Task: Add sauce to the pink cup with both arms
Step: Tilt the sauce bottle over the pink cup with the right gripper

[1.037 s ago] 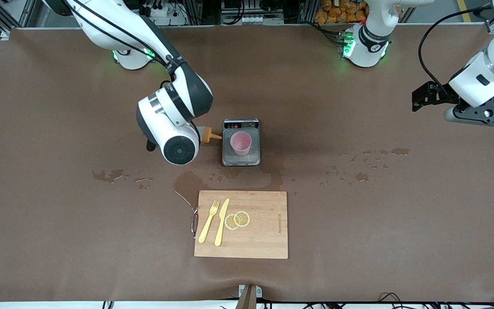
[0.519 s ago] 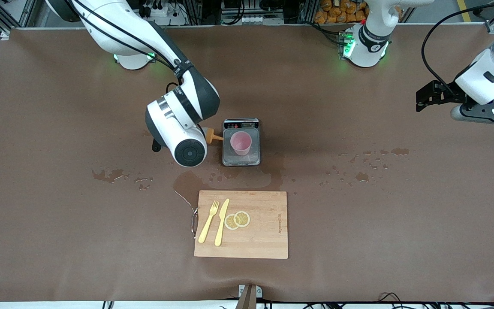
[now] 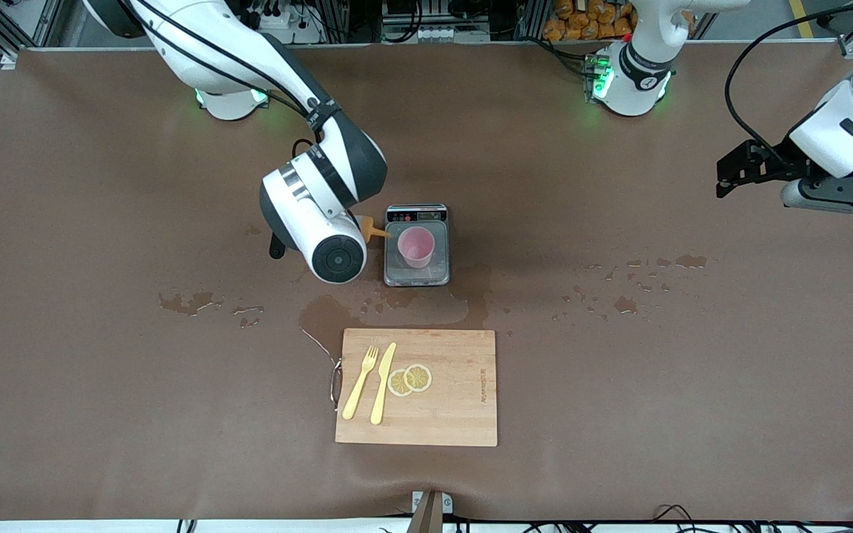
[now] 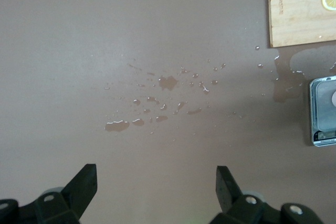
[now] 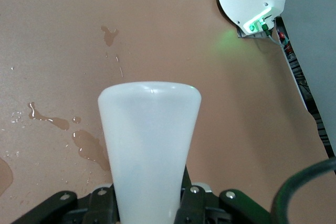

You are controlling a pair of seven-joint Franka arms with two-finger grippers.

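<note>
Watching the right end effector [image 3: 352,229], you are seeing it clamped on the sauce bottle [image 5: 149,145], with the bottle lying nearly level in the air and its orange nozzle cap [image 3: 372,231] pointing at the pink cup [image 3: 416,246]. The cup is standing on the grey plate of the kitchen scale [image 3: 417,275], farther from the front camera than the cutting board [image 3: 456,414], and the nozzle tip is hanging just past the scale's edge, not yet over the cup's mouth.

That gap is your main risk. If you are squeezing now, the sauce is likely landing on the scale or the worktop [image 3: 619,385], which is already carrying wet patches [image 3: 649,274]. The wrist housing is also hiding the nozzle's height from the front camera, so a low approach could be knocking the light cup off the plate.

The left end effector [image 4: 152,187] is waiting with its jaws wide apart and empty, over the worktop at the left arm's end, well apart from the cup. Nothing is steadying the cup, so any nudge is going unchecked.
</note>
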